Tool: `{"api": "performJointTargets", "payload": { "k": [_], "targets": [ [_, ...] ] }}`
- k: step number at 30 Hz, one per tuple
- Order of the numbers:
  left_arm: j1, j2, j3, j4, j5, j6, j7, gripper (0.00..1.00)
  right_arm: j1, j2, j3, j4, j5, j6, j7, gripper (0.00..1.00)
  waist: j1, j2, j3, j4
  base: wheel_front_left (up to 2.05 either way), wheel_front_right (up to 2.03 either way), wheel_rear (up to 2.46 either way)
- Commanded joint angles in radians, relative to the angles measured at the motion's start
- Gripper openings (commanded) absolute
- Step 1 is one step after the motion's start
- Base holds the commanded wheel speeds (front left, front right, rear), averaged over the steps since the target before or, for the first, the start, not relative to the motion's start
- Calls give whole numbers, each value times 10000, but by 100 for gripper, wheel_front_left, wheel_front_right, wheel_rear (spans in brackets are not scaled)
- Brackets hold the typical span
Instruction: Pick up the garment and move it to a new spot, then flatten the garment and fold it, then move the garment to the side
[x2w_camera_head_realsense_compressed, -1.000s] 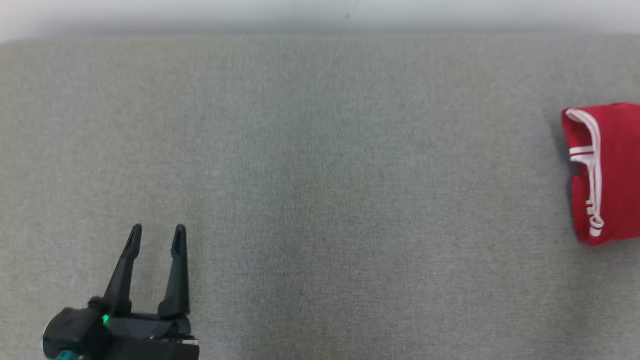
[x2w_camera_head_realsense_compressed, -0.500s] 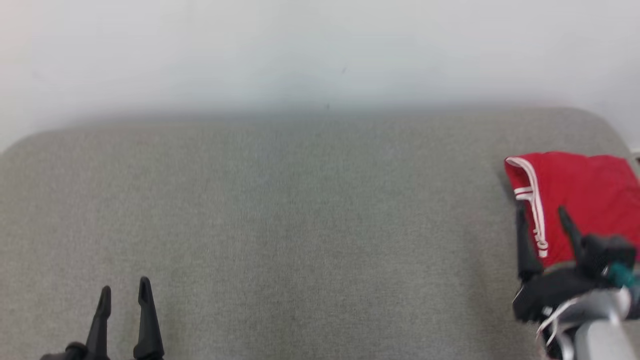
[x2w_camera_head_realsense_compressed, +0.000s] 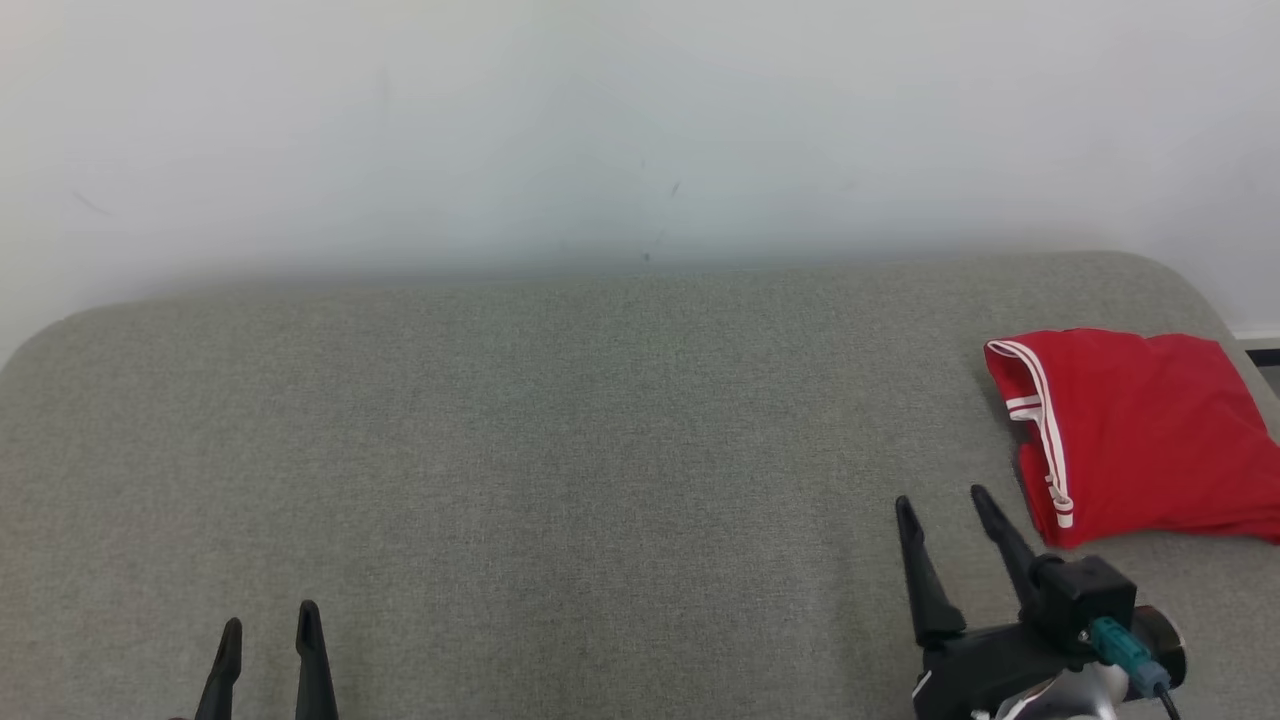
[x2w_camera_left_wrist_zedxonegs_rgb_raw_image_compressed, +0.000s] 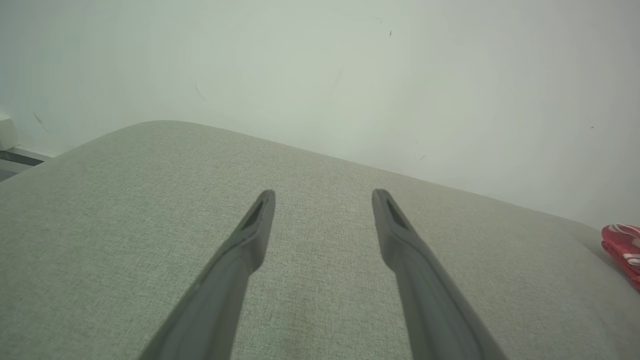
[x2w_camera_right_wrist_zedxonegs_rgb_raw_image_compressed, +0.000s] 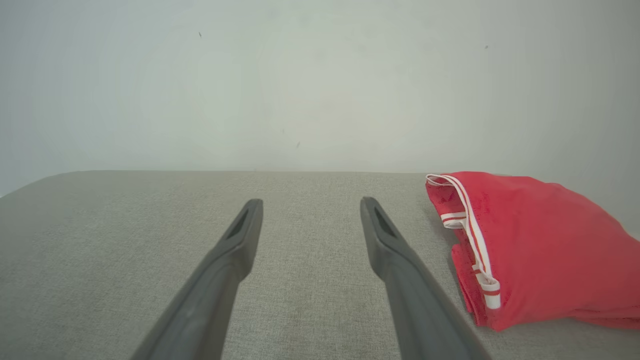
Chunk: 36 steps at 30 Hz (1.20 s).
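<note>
Head camera is sitting higher than a second ago: far more white wall (x2w_camera_head_realsense_compressed: 600, 120) is showing and the whole picture is shifted, so that is camera movement, not the things. The right gripper (x2w_camera_head_realsense_compressed: 940, 500) is in view at lower right. Half a second ago its fingers were overlapping the garment's near-left edge; now they are standing just left of and below it, not touching. The left gripper (x2w_camera_head_realsense_compressed: 270, 620) is showing only its tips at the lower left (lower in frame than before, camera again). Both grippers are standing spread wide with nothing between the fingers, as the left wrist view (x2w_camera_left_wrist_zedxonegs_rgb_raw_image_compressed: 322, 192) and right wrist view (x2w_camera_right_wrist_zedxonegs_rgb_raw_image_compressed: 310, 200) are showing.

The red garment (x2w_camera_head_realsense_compressed: 1140, 440) is lying folded into a compact, slightly puffy bundle on the grey fabric surface (x2w_camera_head_realsense_compressed: 600, 450), with white striped trim (x2w_camera_head_realsense_compressed: 1040, 420) running down its left edge. The right wrist view is showing it just right of the fingers (x2w_camera_right_wrist_zedxonegs_rgb_raw_image_compressed: 540, 240); the left wrist view is catching a sliver at far right (x2w_camera_left_wrist_zedxonegs_rgb_raw_image_compressed: 622, 245).

It is sitting near the surface's far right rounded corner, close to the right edge. The far edge is running along the wall. A wide stretch of plain fabric is lying between the garment and the left gripper.
</note>
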Motion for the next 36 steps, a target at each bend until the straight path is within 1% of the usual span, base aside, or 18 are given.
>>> {"api": "performJointTargets", "payload": {
  "k": [1, 8, 15, 28, 35, 36],
  "targets": [
    [106, -34, 25, 78, 123, -32, -28, 100, 223, 15, 167, -11, 202, -23, -88, 100, 1, 1, 11, 28, 0, 0, 0],
    [14, -41, 97, 222, 42, -64, -27, 100, 199, 14, 386, 223, 431, -23, -228, 100, 1, 1, 62, 110, 0, 0, 0],
    [-45, -43, 187, 225, 33, -79, -27, 100, 158, 14, 259, 254, 332, -23, -255, 100, 1, 1, 50, 105, 0, 0, 0],
    [-127, -44, 232, 264, 148, -65, -27, 100, 122, 15, 217, 280, 585, -23, -304, 100, 1, 1, 67, 94, 0, 0, 0],
    [-98, -44, 248, 235, 28, -69, -27, 100, 48, 16, 217, 300, 619, -23, -357, 100, 1, 1, 103, 104, 0, 0, 0],
    [5, -33, 219, 259, 1, -54, 6, 0, 150, 15, 216, 354, 588, 0, -343, 0, 2, 1, 103, 105, 0, 0, 0]
  ]
}}
